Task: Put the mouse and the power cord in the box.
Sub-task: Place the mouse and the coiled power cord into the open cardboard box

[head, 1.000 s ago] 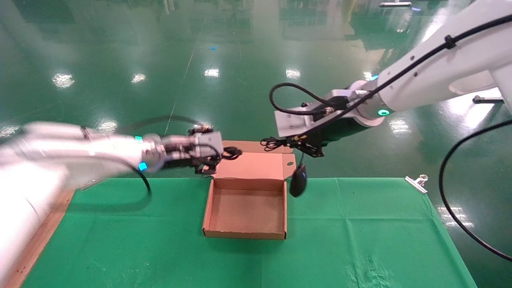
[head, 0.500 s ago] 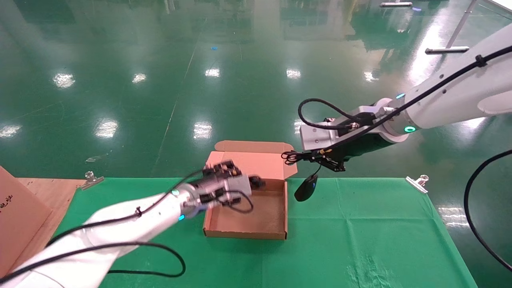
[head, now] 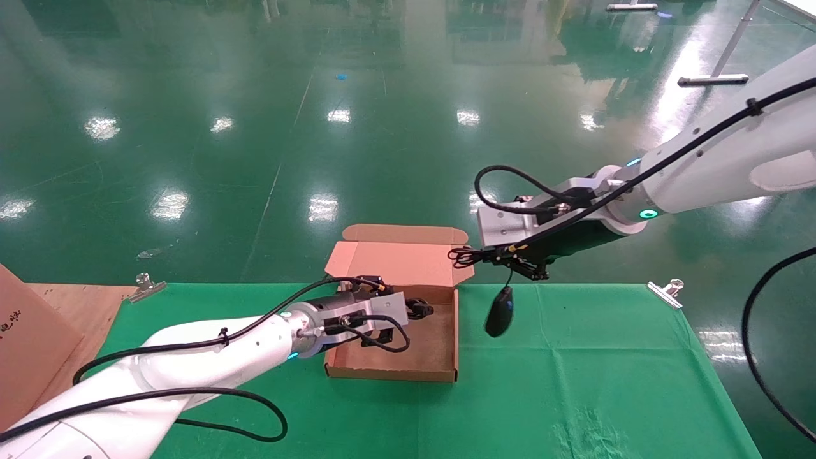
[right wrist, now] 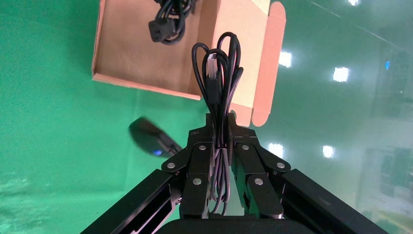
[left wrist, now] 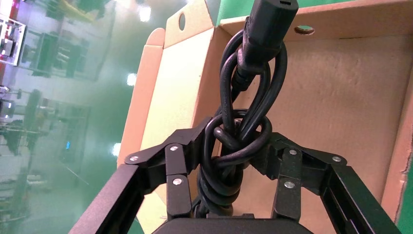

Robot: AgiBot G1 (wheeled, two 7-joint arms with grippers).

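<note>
- Far left, a cardboard sheet (head: 25, 344) with dark print sits at the table edge.
- The left gripper (head: 408, 312) reaches into the open box (head: 389, 373), fingers (left wrist: 178, 168) clamped on the power cord (left wrist: 243, 122); the bundle hangs over the box floor.
- The right gripper (head: 503, 255) hovers just right of the box lid, fingers (right wrist: 197, 168) pinched on the mouse's coiled cable (right wrist: 219, 73).
- The mouse (head: 499, 312) dangles below it over the green cloth (head: 574, 382), outside the box's right wall.
</note>
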